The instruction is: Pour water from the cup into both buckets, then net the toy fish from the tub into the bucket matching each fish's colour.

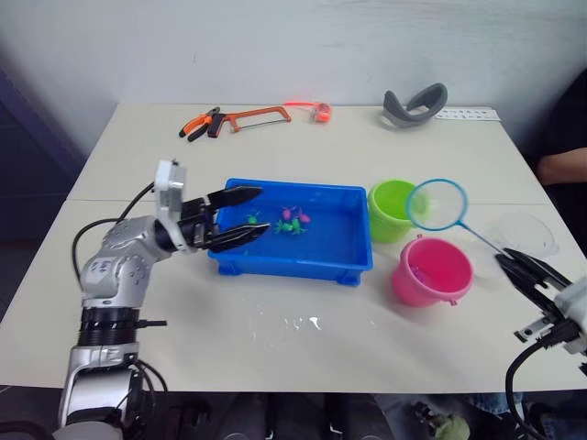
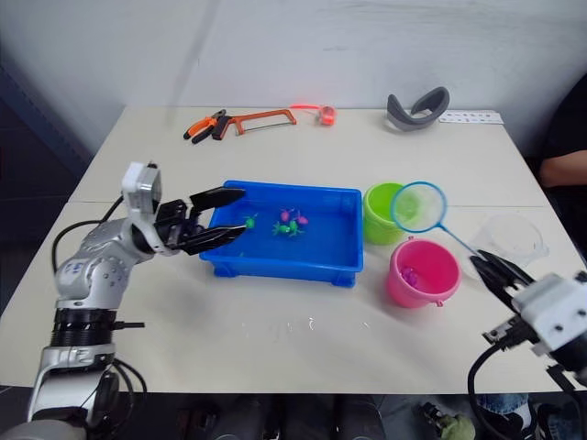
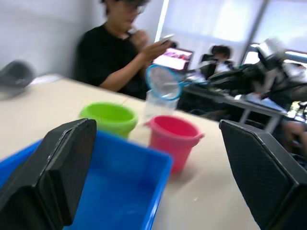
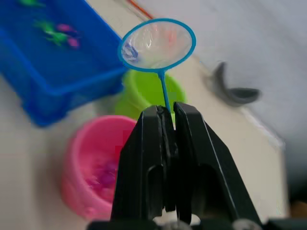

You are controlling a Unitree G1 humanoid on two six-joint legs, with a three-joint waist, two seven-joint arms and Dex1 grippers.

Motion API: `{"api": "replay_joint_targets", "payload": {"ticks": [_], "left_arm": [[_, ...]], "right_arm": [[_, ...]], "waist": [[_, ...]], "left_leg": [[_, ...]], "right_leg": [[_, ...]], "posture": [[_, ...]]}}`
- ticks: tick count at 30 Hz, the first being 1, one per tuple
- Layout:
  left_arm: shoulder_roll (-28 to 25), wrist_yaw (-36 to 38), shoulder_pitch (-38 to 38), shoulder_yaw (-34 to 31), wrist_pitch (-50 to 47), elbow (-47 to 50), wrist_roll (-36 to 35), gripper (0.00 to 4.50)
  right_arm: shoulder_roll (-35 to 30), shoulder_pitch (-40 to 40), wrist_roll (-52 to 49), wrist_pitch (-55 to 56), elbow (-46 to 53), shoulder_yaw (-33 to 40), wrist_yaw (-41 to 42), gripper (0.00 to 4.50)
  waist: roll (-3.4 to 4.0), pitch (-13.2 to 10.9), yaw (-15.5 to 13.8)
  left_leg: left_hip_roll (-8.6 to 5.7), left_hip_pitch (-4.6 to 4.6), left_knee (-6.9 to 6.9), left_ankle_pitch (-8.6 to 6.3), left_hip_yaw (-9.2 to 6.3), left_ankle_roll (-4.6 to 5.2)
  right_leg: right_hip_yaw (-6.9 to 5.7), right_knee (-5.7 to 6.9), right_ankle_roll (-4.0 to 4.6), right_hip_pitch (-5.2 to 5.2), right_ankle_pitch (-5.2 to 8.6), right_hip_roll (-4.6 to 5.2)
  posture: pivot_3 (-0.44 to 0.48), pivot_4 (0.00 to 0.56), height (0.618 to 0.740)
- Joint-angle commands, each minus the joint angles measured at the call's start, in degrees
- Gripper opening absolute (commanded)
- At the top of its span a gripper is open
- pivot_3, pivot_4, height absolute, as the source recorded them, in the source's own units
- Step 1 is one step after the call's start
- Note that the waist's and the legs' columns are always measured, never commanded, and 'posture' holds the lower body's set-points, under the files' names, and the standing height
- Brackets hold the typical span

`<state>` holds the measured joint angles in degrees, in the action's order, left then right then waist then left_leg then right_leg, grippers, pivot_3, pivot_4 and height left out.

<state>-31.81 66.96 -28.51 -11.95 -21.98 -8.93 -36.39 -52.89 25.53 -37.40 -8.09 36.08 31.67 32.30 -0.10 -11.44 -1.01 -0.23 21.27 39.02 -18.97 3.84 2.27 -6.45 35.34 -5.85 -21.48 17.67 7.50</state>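
The net (image 1: 437, 203) hangs in the air with its hoop above the gap between the green bucket (image 1: 391, 209) and the pink bucket (image 1: 431, 270); its thin handle is pinched in the right end effector (image 4: 167, 125), fingers closed tight on it; purple fish lie inside the pink bucket; the blue tub (image 1: 292, 231) sits left of both buckets, with green and pink fish (image 1: 292, 220) near its middle; the left end effector (image 1: 240, 214) hovers at the tub's left end, fingers spread wide; the clear cup (image 1: 523, 234) stands on the desk (image 1: 275, 339) right of the pink bucket; a hacksaw (image 1: 240, 118) lies at the far edge.
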Motion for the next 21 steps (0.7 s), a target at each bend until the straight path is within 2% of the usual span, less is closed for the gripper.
{"api": "replay_joint_targets", "payload": {"ticks": [1, 6, 12, 17, 21], "left_arm": [[-1.8, -2.2, 1.2, -4.4, 4.5, -0.3, 1.2, 4.45], [-4.3, -4.2, 8.0, -8.2, 4.9, 3.1, 0.6, 4.45], [-5.5, -5.2, 13.9, -9.4, 5.3, 7.0, 0.5, 4.45], [-5.4, -5.4, 14.9, -8.5, 5.8, 8.5, 0.8, 4.45], [-5.8, -4.7, 13.9, -6.7, 5.9, 8.2, 1.5, 4.45]], "right_arm": [[-6.7, -9.4, -14.1, -16.9, 1.2, -3.6, -3.1, 0.00], [-10.6, -29.2, -20.8, -31.8, -2.7, -15.4, -6.5, 0.00], [-6.1, -48.9, -14.3, -44.2, -9.8, -29.8, -10.6, 0.00], [-4.1, -56.7, -2.4, -44.5, -15.5, -39.4, -7.7, 0.00], [-1.4, -60.5, 4.9, -43.1, -19.4, -43.9, -5.4, 0.00]], "waist": [[-0.06, 0.0, -0.3], [-0.06, 0.0, -0.3], [-0.07, 0.0, 0.0], [-0.05, 0.0, -0.3], [-0.06, 0.0, -0.1]], "left_leg": [[-0.04, 0.04, 0.01, -0.02, -0.06, 0.06], [-0.01, 0.20, -0.03, -0.12, -0.33, -0.01], [-0.02, 0.52, 0.06, -0.21, -0.29, 0.03], [-0.03, 0.62, 0.09, -0.17, -0.33, 0.02], [-0.04, 0.68, 0.09, -0.17, -0.27, 0.02]], "right_leg": [[-0.08, -0.03, 0.00, 0.03, 0.00, 0.09], [-0.24, -0.34, 0.03, -0.03, 0.01, 0.13], [-0.46, -0.37, -0.03, -0.11, -0.02, 0.09], [-0.56, -0.33, -0.04, -0.15, -0.03, 0.07], [-0.57, -0.31, -0.07, -0.22, -0.04, 0.01]], "posture": [[0.000, 0.150, 0.740], [0.000, 0.150, 0.740], [0.000, 0.150, 0.740], [0.000, 0.150, 0.740], [0.000, 0.150, 0.740]]}}
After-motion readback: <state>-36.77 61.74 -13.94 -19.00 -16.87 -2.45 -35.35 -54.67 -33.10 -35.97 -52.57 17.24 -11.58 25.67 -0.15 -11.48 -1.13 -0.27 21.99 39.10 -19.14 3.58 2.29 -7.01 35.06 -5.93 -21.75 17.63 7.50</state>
